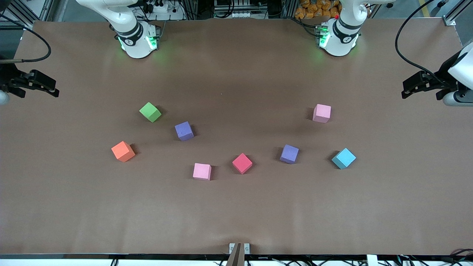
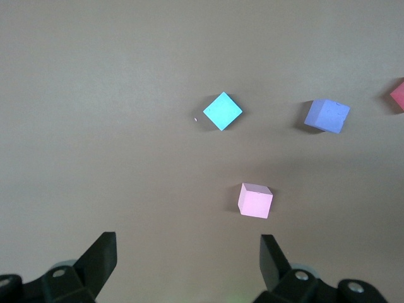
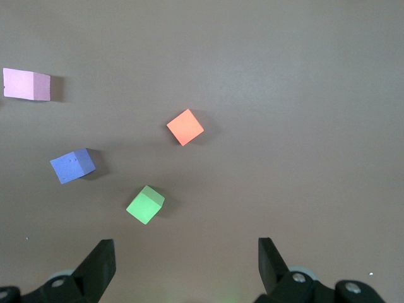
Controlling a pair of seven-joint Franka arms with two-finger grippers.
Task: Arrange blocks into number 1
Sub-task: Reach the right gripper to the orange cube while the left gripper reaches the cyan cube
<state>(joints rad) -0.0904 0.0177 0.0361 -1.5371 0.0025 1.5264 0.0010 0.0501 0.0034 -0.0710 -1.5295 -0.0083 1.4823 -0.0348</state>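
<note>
We start at the left claw (image 2: pixel 189 243), which hangs over bare counter (image 1: pixel 236 55) at the left arm's end with its fingers spread wide and nothing between them. The right claw (image 3: pixel 186 247) does the same at the right arm's end, apart and empty. Neither arm has committed to a block. Outward from the left claw, the farther pink block (image 1: pixel 322 113) is the closest, with the cyan block (image 1: pixel 343 158) and the nearer purple block (image 1: pixel 289 153) lying closer to the front camera than it. Outward from the right claw, the green block (image 1: pixel 150 112) comes first, with the orange block (image 1: pixel 123 151) nearer the front camera and the farther purple block (image 1: pixel 184 130) beside the green one, toward mid-counter. The nearer pink block (image 1: pixel 202 171) and the red block (image 1: pixel 242 163) sit side by side around the middle, nearest the front camera, and either arm could reach them. All eight cubes lie apart from one another and no line is formed, so we judge the digit not yet begun. The cubes have no long axis, but each is turned at its own angle, so the claw will need to square its fingers to the chosen faces. We would have each arm take the blocks at its own end
</note>
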